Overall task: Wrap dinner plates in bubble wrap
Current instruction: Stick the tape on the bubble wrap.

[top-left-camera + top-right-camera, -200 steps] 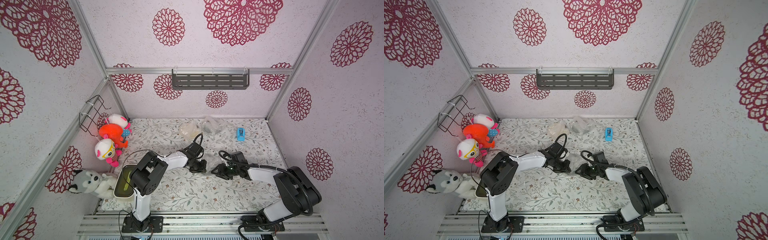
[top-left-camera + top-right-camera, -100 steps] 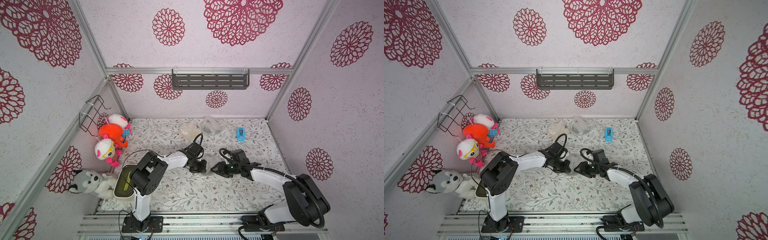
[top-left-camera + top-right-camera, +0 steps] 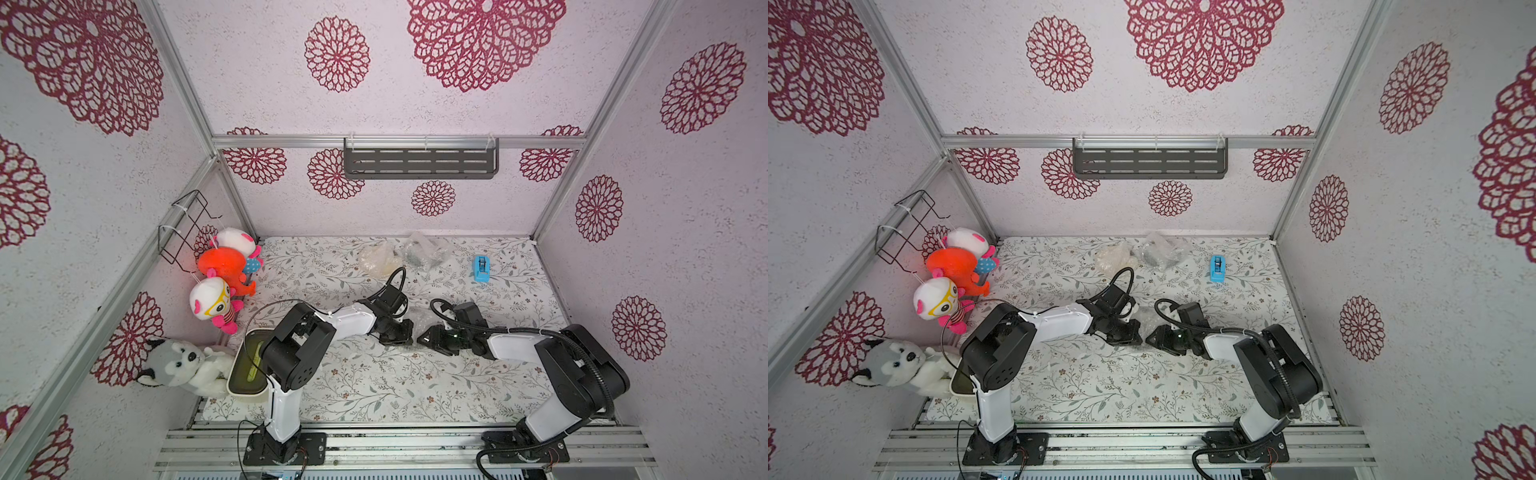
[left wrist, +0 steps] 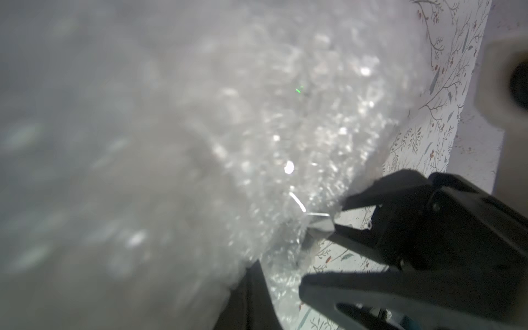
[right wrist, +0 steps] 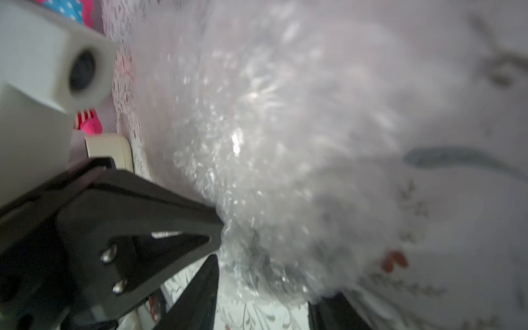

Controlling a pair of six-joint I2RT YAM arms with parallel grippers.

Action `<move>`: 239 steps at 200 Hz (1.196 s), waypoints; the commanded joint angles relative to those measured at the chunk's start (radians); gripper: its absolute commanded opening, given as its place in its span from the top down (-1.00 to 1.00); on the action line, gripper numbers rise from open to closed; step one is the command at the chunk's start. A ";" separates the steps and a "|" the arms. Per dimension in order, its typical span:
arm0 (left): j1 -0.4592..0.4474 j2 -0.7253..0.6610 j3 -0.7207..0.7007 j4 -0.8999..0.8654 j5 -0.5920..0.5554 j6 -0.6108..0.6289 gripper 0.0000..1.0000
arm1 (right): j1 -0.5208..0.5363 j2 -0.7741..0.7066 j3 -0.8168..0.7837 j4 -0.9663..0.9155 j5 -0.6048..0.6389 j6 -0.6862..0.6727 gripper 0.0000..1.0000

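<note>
Mid-counter, left gripper point(image 5: 218, 228) clenches bubble wrap point(image 5: 257, 143); right gripper point(image 4: 340, 214) straddles it, grip unclear. Best pull gently, keeping folds tight.

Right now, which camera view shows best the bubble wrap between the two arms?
The left wrist view: the bubble wrap fills most of the picture and its bubbles show clearly. The right wrist view shows it too, but blurrier. In both top views it is only a small, faint patch.
</note>
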 commanded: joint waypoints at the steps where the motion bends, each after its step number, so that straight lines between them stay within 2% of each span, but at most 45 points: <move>1: -0.012 -0.004 0.001 -0.020 0.009 0.023 1.00 | 0.000 0.037 -0.067 0.360 0.125 0.025 0.00; 19: -0.012 -0.003 0.003 -0.022 0.011 0.024 1.00 | 0.000 0.063 -0.092 0.583 0.064 0.012 0.04; 33: -0.012 0.000 0.006 -0.025 0.011 0.024 1.00 | 0.002 0.067 -0.090 0.603 0.033 -0.008 0.07; 43: -0.012 0.000 0.007 -0.025 0.010 0.022 1.00 | 0.001 0.041 -0.088 0.519 0.068 -0.033 0.08; 63: -0.010 -0.003 0.003 -0.025 0.005 0.020 1.00 | 0.002 -0.075 -0.067 0.152 0.308 -0.079 0.09; 71: -0.012 -0.003 0.005 -0.025 0.006 0.019 1.00 | 0.001 -0.115 -0.059 0.056 0.356 -0.097 0.11; 86: -0.011 -0.001 0.007 -0.026 0.008 0.021 1.00 | 0.001 -0.138 -0.036 0.021 0.268 -0.133 0.14; 108: -0.012 0.000 0.013 -0.025 0.016 0.021 1.00 | 0.004 -0.038 0.012 0.045 0.100 -0.082 0.05; 133: -0.012 -0.001 0.008 -0.023 0.011 0.020 1.00 | 0.023 0.015 -0.015 0.168 0.086 0.005 -0.02; 150: -0.011 0.000 0.007 -0.023 0.014 0.020 1.00 | 0.035 0.062 0.024 0.087 0.106 -0.009 -0.01; 163: -0.012 -0.001 0.007 -0.020 0.016 0.020 1.00 | 0.044 0.091 0.046 -0.013 0.167 -0.028 0.10; 185: -0.012 0.000 0.005 -0.017 0.016 0.018 1.00 | 0.044 0.085 0.042 -0.011 0.155 -0.034 0.29; 212: -0.010 -0.002 0.001 -0.001 0.040 0.018 1.00 | 0.043 0.063 0.042 0.019 0.106 -0.055 1.00; 239: 0.000 -0.075 -0.003 0.052 0.111 0.001 1.00 | 0.043 0.050 0.045 0.024 0.091 -0.066 1.00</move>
